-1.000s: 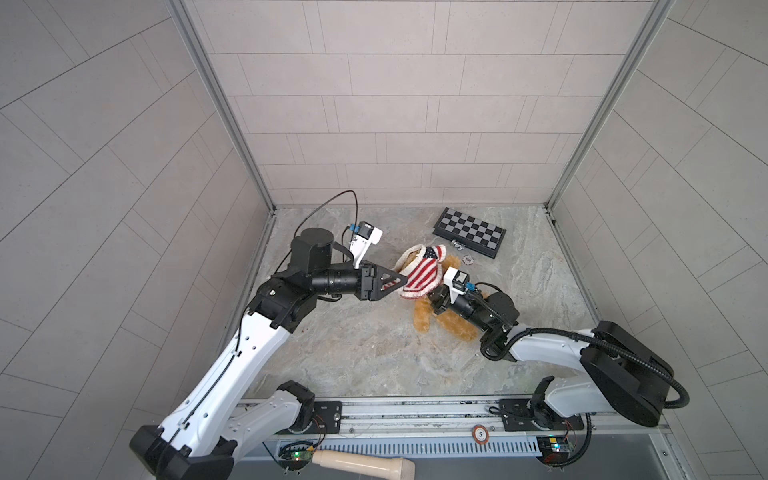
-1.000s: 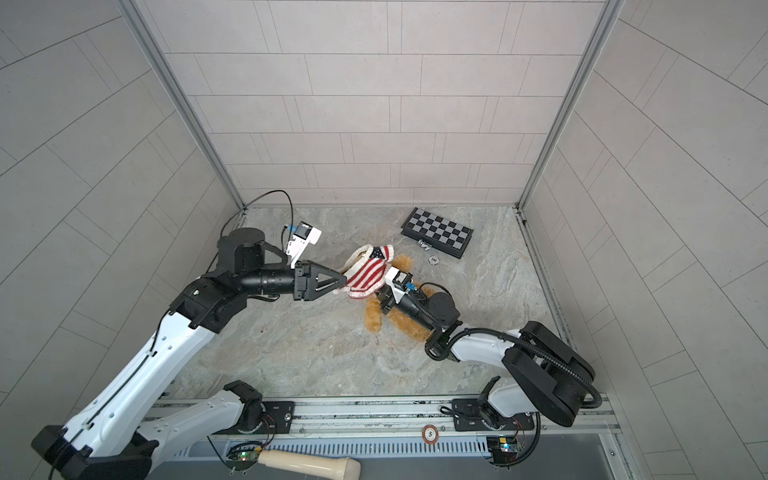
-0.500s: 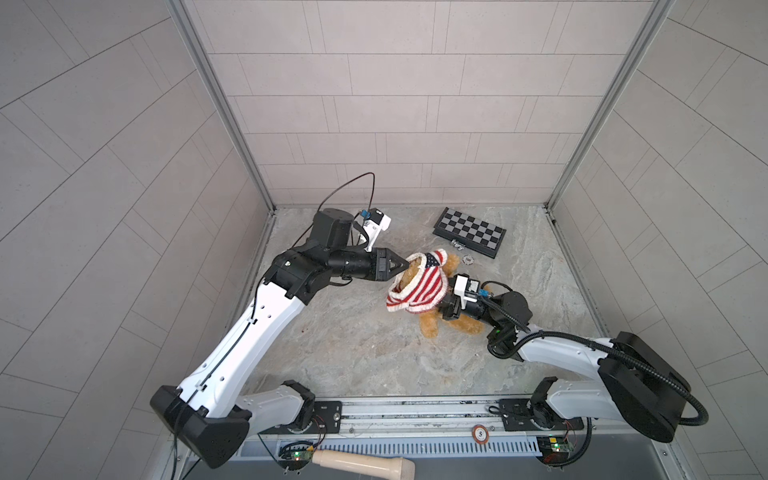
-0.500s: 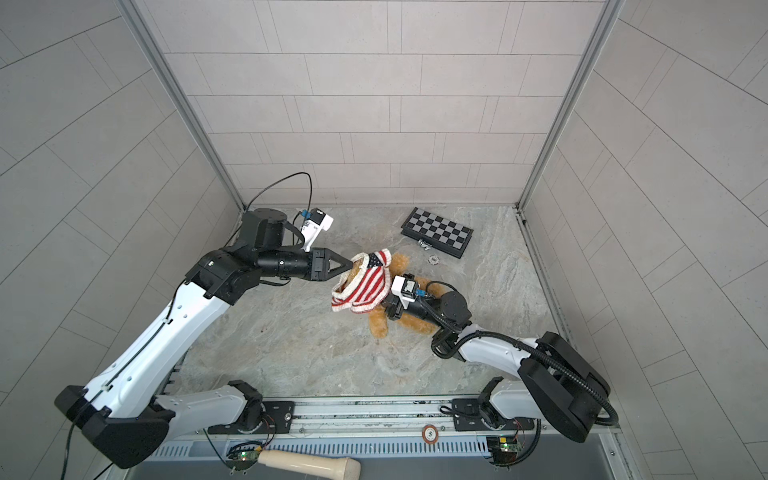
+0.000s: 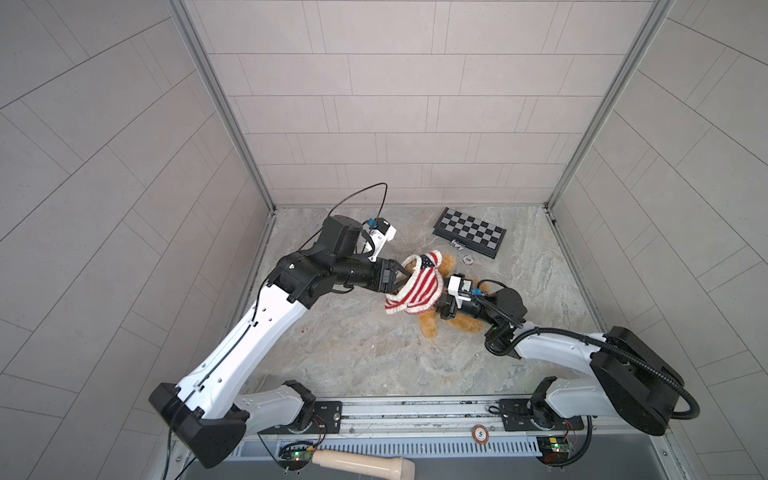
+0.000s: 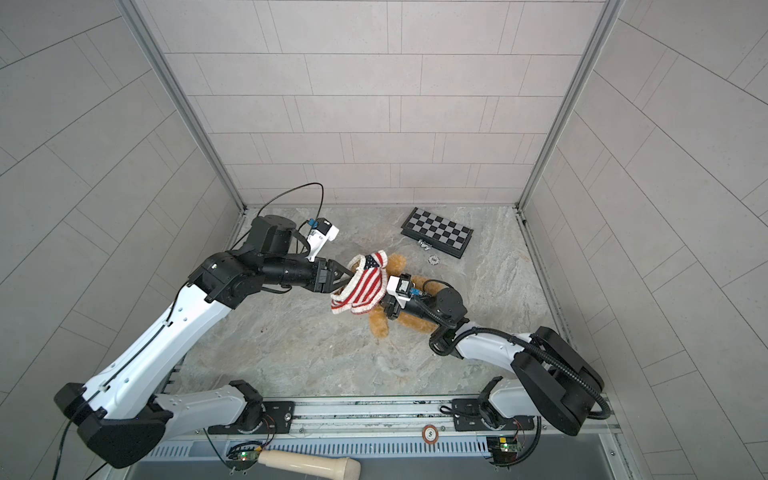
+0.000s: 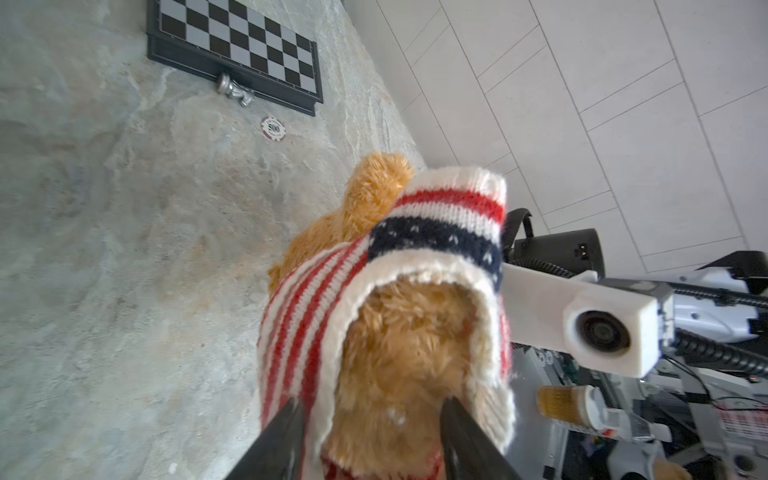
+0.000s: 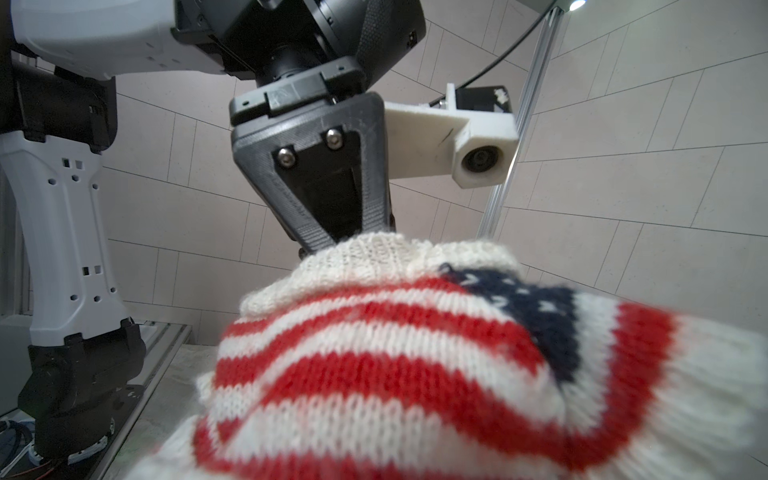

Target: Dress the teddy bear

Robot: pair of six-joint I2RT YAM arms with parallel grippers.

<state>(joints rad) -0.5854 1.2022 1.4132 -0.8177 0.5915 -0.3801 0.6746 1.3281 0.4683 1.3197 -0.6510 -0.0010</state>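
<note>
The golden-tan teddy bear (image 5: 430,326) (image 6: 379,324) lies mid-table with its upper body raised. A red-and-white striped flag sweater (image 5: 417,284) (image 6: 365,284) covers its head and chest. Both arms poke out beyond the sweater. My left gripper (image 5: 405,276) (image 6: 349,277) (image 7: 370,405) is open at the sweater's collar. One finger lies on the stripes and the other inside the opening, with head fur between them. My right gripper (image 5: 440,305) (image 6: 386,305) holds the bear's torso, its fingers hidden under the hem. Knit (image 8: 415,365) fills the lower half of the right wrist view.
A folded chessboard (image 5: 469,230) lies at the back right. Small silver pieces (image 5: 458,246) and a poker chip (image 5: 468,259) lie in front of it. A wooden handle (image 5: 361,461) rests below the front rail. Tiled walls close in the left, back and right sides.
My left arm swung toward the back and its gripper came in at the collar from higher up. The bear and my right gripper shifted a little right, and the sweater hangs lower.
</note>
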